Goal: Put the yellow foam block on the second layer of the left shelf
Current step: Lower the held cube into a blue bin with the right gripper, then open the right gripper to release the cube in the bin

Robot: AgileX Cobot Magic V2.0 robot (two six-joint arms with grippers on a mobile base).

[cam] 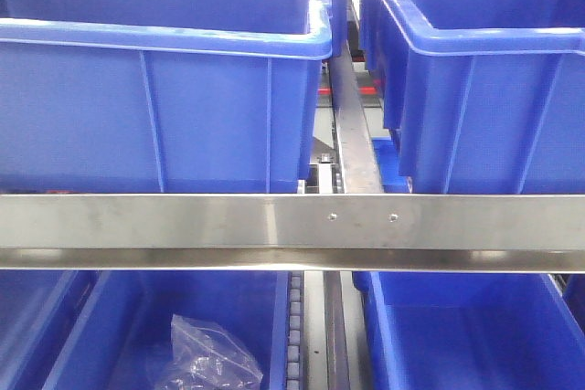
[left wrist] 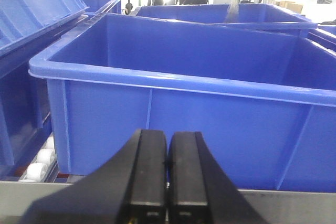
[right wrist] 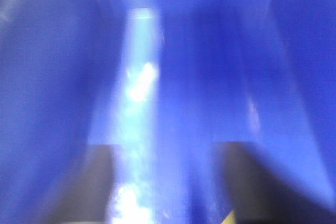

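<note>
The yellow foam block does not clearly show in any view. Only a tiny yellow sliver (right wrist: pixel 229 217) shows at the bottom edge of the blurred right wrist view, by the right finger; I cannot tell what it is. My right gripper (right wrist: pixel 165 148) is open, its dark fingers (right wrist: pixel 97 182) wide apart with nothing between them, close over the blue inside of a bin (right wrist: pixel 199 77). My left gripper (left wrist: pixel 168 137) is shut and empty, in front of the near wall of a large blue bin (left wrist: pixel 173 114). Only a dark bit of my right gripper shows in the top right corner of the front view.
The front view shows two blue bins (cam: pixel 155 107) (cam: pixel 484 89) on an upper shelf behind a steel rail (cam: pixel 292 226), split by a steel divider (cam: pixel 352 125). Below are more blue bins; one holds a clear plastic bag (cam: pixel 206 358). White rollers (left wrist: pixel 39 163) lie left of the left gripper.
</note>
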